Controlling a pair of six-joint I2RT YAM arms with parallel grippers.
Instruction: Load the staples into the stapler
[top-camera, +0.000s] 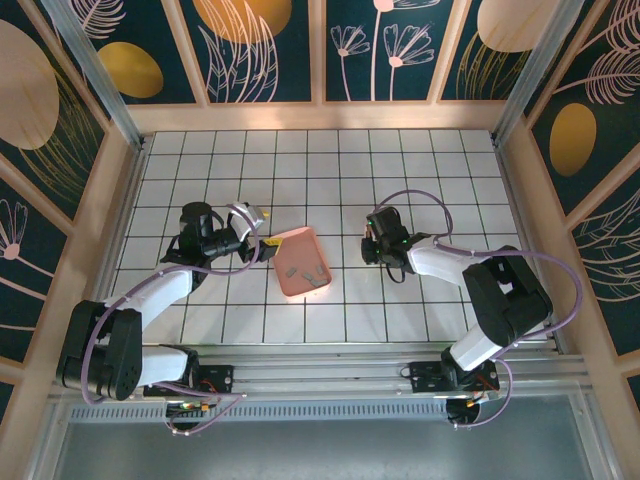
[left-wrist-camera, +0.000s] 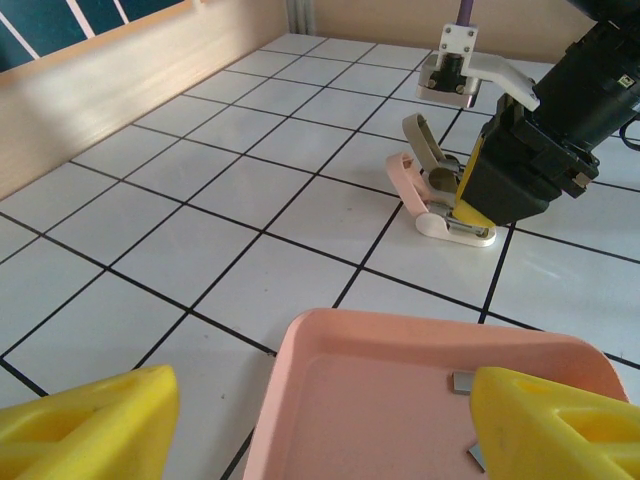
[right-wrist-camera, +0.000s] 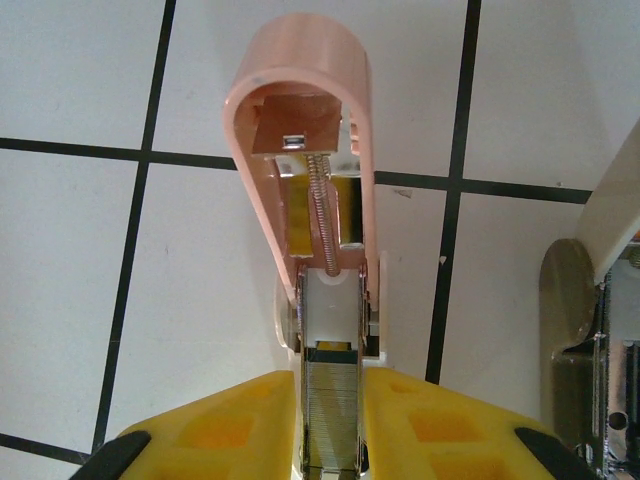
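The stapler (right-wrist-camera: 300, 70) lies open on the white tiles, its pale pink lid swung back and the spring bared. A grey strip of staples (right-wrist-camera: 330, 400) sits in its metal channel. My right gripper (right-wrist-camera: 330, 435) stands over the channel, the yellow pads (right-wrist-camera: 230, 430) close against both sides of the strip. From the left wrist, the stapler (left-wrist-camera: 440, 215) shows under the right gripper (left-wrist-camera: 470, 200). My left gripper (left-wrist-camera: 325, 425) is open, its yellow fingers (left-wrist-camera: 90, 420) wide apart round a corner of the salmon-pink tray (left-wrist-camera: 400, 325), not touching it. Loose staples (left-wrist-camera: 462, 381) lie in the tray.
From above, the tray (top-camera: 290, 243) sits between the left gripper (top-camera: 262, 245) and the right gripper (top-camera: 375, 245). A beige and chrome object (right-wrist-camera: 585, 320) stands just right of the stapler. Wooden walls (top-camera: 320, 115) border the tiled table.
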